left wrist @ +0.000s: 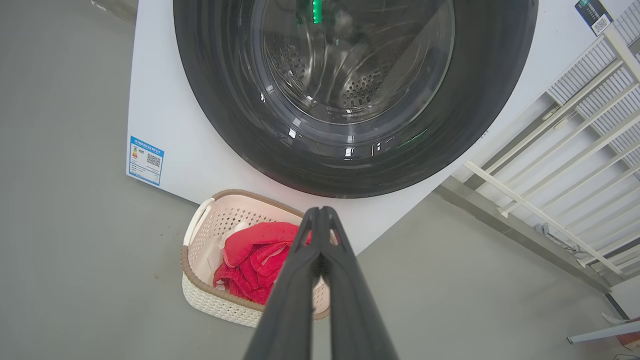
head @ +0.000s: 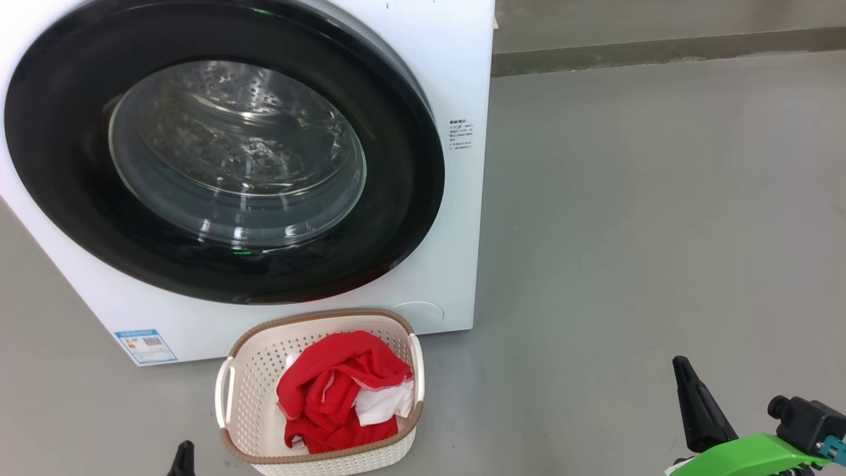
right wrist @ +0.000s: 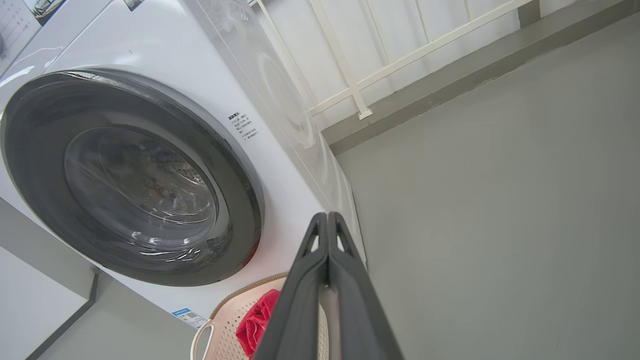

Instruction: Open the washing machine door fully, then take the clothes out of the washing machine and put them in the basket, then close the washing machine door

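Note:
The white washing machine [head: 456,218] stands at the left, and its black-rimmed round door [head: 396,198] lies flush against the front, shut. Through the glass I see the steel drum. On the floor in front stands the cream basket [head: 248,377] with the red and white clothes [head: 337,390] piled inside. My left gripper [left wrist: 320,210] is shut and empty, held to the left of the basket; its tip [head: 184,456] shows at the bottom left. My right gripper [right wrist: 327,215] is shut and empty, low at the right [head: 687,383], well apart from the basket.
Grey floor [head: 661,231] spreads to the right of the machine. A low wall ledge [head: 661,49] runs along the back, with a white railing [left wrist: 550,165] beside the machine. A blue label [head: 145,345] sits on the machine's lower front corner.

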